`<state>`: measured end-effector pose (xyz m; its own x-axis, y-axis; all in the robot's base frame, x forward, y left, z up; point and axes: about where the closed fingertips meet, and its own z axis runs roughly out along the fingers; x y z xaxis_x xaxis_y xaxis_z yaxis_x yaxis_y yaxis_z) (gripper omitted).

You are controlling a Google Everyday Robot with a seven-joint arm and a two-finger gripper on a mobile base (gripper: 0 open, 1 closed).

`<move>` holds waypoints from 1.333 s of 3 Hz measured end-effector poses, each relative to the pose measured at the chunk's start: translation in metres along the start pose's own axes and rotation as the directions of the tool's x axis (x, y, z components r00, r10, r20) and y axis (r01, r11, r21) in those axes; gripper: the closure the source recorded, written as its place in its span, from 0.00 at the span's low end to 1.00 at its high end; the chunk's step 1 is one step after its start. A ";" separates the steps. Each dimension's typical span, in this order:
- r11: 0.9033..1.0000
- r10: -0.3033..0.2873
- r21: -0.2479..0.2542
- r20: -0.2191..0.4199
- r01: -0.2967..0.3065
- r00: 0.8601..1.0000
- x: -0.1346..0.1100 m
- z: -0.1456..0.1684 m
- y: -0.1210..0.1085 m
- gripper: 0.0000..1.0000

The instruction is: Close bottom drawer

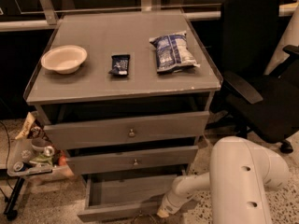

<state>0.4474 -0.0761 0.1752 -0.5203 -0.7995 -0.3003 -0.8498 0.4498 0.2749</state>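
Grey wooden bottom drawer stands pulled out at the grey cabinet's foot, front panel running left-right, white gripper at its right front end, grip state unreadable; push goes rearward.

My gripper, at six o'clock, blurs into the front of the bottom drawer; I lose my arm off-frame at five o'clock.
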 end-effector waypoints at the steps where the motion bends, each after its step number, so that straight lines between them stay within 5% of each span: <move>1: 1.000 0.000 0.000 0.000 0.000 1.000 0.000 0.000 0.000 0.81; 4: 1.000 0.000 0.000 0.000 0.000 1.000 0.000 0.000 0.000 0.12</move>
<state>0.4475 -0.0759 0.1752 -0.5201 -0.7996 -0.3003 -0.8499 0.4496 0.2748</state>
